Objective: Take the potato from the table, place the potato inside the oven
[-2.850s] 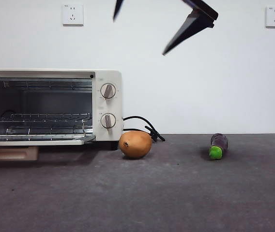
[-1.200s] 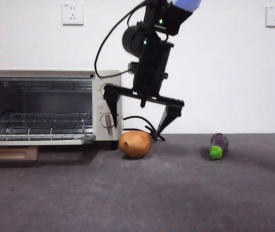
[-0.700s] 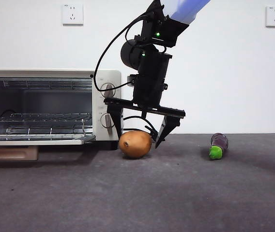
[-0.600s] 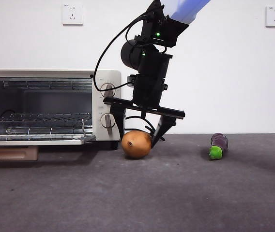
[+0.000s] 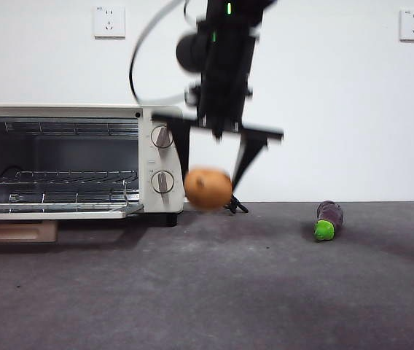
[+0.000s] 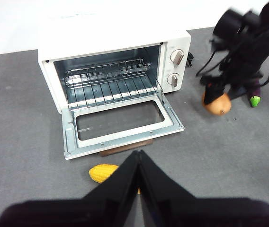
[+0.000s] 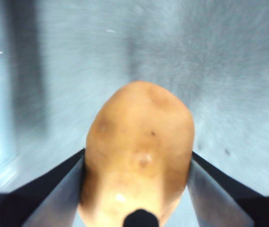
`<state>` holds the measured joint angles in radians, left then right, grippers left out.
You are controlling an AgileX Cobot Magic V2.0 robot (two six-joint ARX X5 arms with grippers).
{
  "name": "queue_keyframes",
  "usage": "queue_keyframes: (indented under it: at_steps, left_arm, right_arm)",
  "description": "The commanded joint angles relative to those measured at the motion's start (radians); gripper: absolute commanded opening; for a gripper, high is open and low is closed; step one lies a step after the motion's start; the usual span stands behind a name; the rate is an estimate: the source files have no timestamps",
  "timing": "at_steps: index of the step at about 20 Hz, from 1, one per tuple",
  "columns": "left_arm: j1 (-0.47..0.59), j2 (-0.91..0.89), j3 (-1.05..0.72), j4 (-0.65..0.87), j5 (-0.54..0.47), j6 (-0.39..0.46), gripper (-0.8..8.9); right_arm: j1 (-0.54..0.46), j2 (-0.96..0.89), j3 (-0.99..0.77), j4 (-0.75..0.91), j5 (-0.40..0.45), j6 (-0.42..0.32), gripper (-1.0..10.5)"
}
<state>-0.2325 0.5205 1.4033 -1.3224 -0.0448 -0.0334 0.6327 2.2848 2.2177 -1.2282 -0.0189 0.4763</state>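
1. Above the table (image 5: 265, 292), clear of it: potato (image 5: 208, 189) pinched between jaws of right gripper (image 5: 211, 171), at three o'clock of the toaster oven (image 5: 76, 160).
2. Left gripper (image 6: 138, 161) pressed together, waiting.
3. Risk: slip of smooth skin in transit; strike on lowered door (image 6: 120, 124).

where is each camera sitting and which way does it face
Front view: low at table height, looking level across at the open oven; right gripper holds the potato aloft.
Left wrist view: high, looking down over the oven; own shut jaws.
Right wrist view: on the arm, looking down at the potato between its jaws.
All three share the potato.
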Motion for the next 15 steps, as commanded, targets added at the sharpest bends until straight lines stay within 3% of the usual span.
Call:
queue_keyframes:
  at_steps: [1, 7, 12, 15]
  left_arm:
    - [0.0, -0.005, -0.004, 0.006, 0.001, 0.01, -0.05]
    - [0.0, -0.005, -0.005, 0.006, 0.001, 0.01, -0.05]
    - [0.0, -0.005, -0.005, 0.006, 0.001, 0.011, -0.05]
    - [0.0, -0.005, -0.005, 0.006, 0.001, 0.01, -0.05]
  right_arm:
    - [0.04, -0.025, 0.111, -0.075, -0.009, -0.071, 0.0]
    - [0.182, -0.025, 0.199, -0.024, -0.033, -0.132, 0.0]
    - [0.271, -0.025, 0.198, 0.267, -0.032, -0.288, 0.0]
    - [0.272, -0.016, 0.197, 0.364, -0.034, -0.296, 0.0]
